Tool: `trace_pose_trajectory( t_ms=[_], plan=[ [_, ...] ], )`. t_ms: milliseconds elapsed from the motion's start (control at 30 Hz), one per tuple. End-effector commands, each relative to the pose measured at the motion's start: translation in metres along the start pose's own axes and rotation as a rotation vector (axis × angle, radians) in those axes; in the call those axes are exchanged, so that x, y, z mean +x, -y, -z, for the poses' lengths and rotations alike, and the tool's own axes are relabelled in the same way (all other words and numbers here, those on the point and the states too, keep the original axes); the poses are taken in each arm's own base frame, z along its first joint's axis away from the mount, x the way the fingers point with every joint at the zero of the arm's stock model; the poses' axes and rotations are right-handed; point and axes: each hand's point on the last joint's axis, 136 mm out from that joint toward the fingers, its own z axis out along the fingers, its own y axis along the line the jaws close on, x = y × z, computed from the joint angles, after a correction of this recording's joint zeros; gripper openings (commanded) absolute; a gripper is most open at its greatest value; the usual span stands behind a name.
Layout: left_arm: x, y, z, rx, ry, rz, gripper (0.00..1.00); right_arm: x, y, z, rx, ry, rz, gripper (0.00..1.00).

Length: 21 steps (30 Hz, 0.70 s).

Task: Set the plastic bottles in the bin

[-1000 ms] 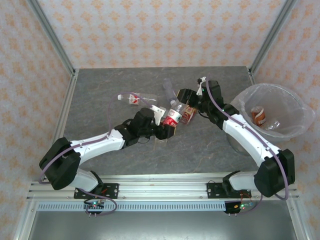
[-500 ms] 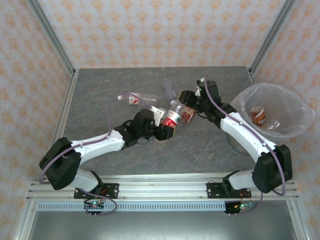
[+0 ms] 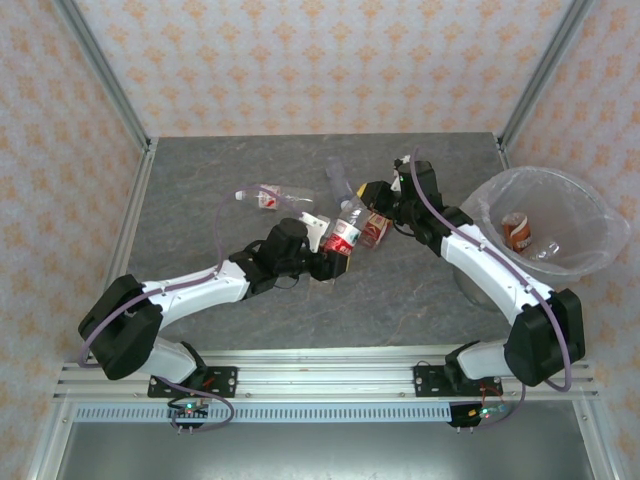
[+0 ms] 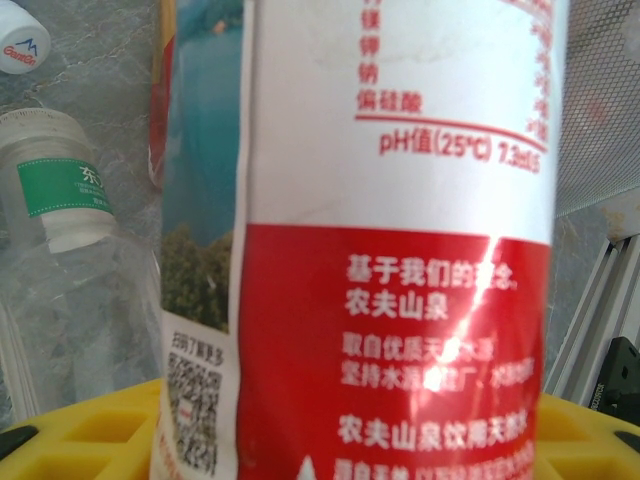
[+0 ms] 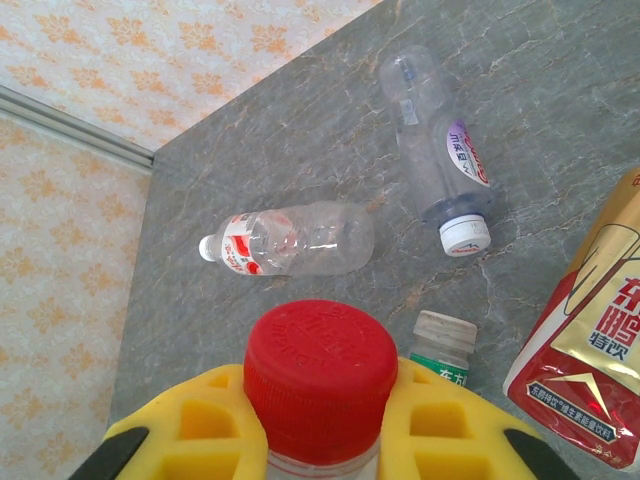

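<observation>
Cream wallpaper printed with orange florets closes three sides, and aluminium rails frame the table (image 3: 232, 310), a matte grey slab veined like marble. Over its middle we see the red-capped bottle (image 3: 346, 228), a clear plastic cylinder wrapped in a glossy red-and-white label. The left gripper (image 4: 340, 445) clamps its yellow, waffle-moulded pads on the labelled body. The right gripper (image 5: 320, 430) has its yellow fingers closed on the ridged red cap.

Just beside that cap sit the green-labelled bottle (image 5: 440, 350), with a white cap, and the gold-and-red bottle (image 5: 585, 370). Nearer the far edge two dented clear bottles lie on their sides: the white-capped bottle (image 5: 290, 240) and the purple-labelled bottle (image 5: 440, 160).

At the right edge stands the bin (image 3: 480, 215), round, translucent and lined with thin film. It holds the orange-labelled bottle (image 3: 515, 230) and a clear one.
</observation>
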Motion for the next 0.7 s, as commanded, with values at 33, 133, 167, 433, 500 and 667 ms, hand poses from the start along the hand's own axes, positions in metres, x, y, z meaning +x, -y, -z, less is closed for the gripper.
trace_pose_trajectory(
  t_ms=[33,133,167,433,500,667],
  plan=[
    [-0.004,0.014,0.002,0.057,0.009,-0.030,0.60,-0.015,-0.012,0.006,-0.035,0.062,0.073,0.00],
    [-0.004,0.021,0.005,0.095,0.003,-0.037,0.71,-0.015,-0.012,0.008,-0.044,0.073,0.075,0.00],
    [-0.005,0.023,0.006,0.102,0.004,-0.040,0.75,-0.016,-0.013,0.010,-0.050,0.080,0.080,0.00],
    [-0.013,0.029,0.021,0.101,0.028,-0.077,0.99,-0.016,-0.022,0.026,-0.115,0.132,0.141,0.00],
    [-0.016,0.030,0.024,0.103,0.037,-0.081,1.00,-0.017,-0.022,0.030,-0.117,0.149,0.154,0.00],
    [-0.021,0.032,0.034,0.098,0.073,-0.098,1.00,-0.020,-0.021,0.039,-0.115,0.188,0.188,0.00]
  ],
)
